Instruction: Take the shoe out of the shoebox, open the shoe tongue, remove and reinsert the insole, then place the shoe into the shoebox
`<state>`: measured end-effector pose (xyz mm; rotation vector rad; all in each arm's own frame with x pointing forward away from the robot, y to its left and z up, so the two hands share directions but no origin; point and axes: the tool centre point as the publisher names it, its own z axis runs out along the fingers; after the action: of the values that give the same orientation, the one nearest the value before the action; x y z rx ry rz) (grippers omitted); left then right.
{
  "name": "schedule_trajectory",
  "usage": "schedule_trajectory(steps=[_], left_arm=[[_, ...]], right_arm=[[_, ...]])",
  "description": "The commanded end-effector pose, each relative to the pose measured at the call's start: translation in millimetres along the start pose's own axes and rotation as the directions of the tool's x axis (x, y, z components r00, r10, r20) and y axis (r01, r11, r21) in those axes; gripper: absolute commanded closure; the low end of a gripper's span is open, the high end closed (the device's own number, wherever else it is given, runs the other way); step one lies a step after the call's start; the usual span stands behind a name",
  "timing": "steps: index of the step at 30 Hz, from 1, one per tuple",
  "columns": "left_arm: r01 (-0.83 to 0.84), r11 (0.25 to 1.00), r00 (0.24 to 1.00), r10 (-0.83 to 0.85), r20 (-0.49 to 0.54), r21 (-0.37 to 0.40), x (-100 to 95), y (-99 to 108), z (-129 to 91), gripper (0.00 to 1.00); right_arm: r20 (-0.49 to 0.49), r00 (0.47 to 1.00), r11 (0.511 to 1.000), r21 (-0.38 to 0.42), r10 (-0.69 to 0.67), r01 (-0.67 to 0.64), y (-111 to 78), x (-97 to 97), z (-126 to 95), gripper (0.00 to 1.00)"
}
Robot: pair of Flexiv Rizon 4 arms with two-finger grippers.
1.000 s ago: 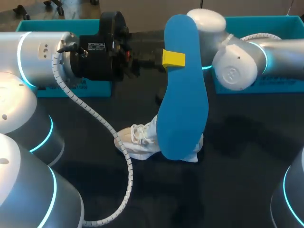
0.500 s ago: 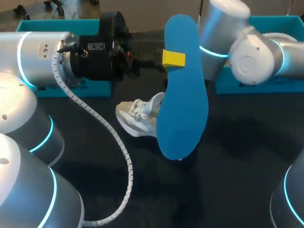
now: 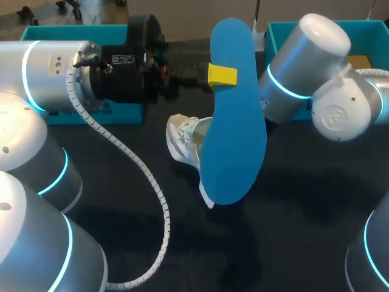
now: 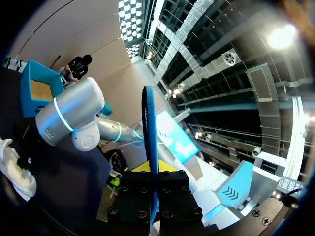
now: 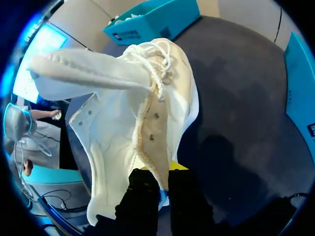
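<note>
The black matte surface carries two open teal rectangular shoeboxes, one at the far left and one at the far right.

The silver cylindrical left arm, with a ribbed white cable, reaches across to the middle. The silver right arm stands in front of the right shoebox.

The smooth blue flat foam insole is held upright, broadside to the head view, heel end up. The left claw is closed on it near the heel end, one yellow tip lying on the near face. In the left wrist view the insole runs edge-on between the two black fingers.

The white fabric lace-up shoe is outside both shoeboxes, between them, partly hidden behind the insole. The right claw is closed on the thin edge of the upper beside the eyelets, and the shoe hangs from it clear of the surface. The padded tongue is folded outward. The corded laces are bunched at its base.
</note>
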<state>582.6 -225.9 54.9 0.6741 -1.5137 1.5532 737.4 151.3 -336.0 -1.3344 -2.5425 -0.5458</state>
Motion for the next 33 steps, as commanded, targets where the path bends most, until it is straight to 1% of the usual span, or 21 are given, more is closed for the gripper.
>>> schedule_trajectory(steps=[1, 24, 26, 27, 30, 31, 33], left_arm=[[-0.001, 1.0, 1.0, 0.001, -0.001, 0.002, -1.3, 0.5, 2.8, 1.0], [-0.001, 1.0, 1.0, 0.001, -0.001, 0.002, -1.3, 0.5, 2.8, 1.0], [-0.001, 1.0, 1.0, 0.001, -0.001, 0.002, -1.3, 0.5, 2.8, 1.0], [-0.001, 1.0, 1.0, 0.001, -0.001, 0.002, -1.3, 0.5, 2.8, 1.0], [-0.001, 1.0, 1.0, 0.001, -0.001, 0.002, -1.3, 0.5, 2.8, 1.0], [-0.001, 1.0, 1.0, 0.001, -0.001, 0.002, -1.3, 0.5, 2.8, 1.0], [-0.001, 1.0, 1.0, 0.001, -0.001, 0.002, -1.3, 0.5, 2.8, 1.0]], right_arm=[[0.0, 1.0, 1.0, -0.027, 0.001, -0.001, -3.6, 0.4, -1.7, 1.0], [0.0, 1.0, 1.0, -0.027, 0.001, -0.001, -3.6, 0.4, -1.7, 1.0], [0.007, 0.999, 0.997, -0.05, 0.054, -0.053, -2.1, -1.1, -0.8, 1.0], [0.001, 0.998, 0.996, -0.072, 0.058, -0.058, -2.8, -1.8, -1.0, 1.0], [0.002, 0.994, 0.992, -0.074, 0.107, -0.107, -6.2, -5.2, -1.8, 1.0], [0.001, 0.989, 0.987, -0.056, 0.15, -0.15, -7.5, -6.4, -2.1, 1.0], [0.002, 0.983, 0.98, -0.083, 0.184, -0.183, -8.5, -7.4, -4.2, 1.0]])
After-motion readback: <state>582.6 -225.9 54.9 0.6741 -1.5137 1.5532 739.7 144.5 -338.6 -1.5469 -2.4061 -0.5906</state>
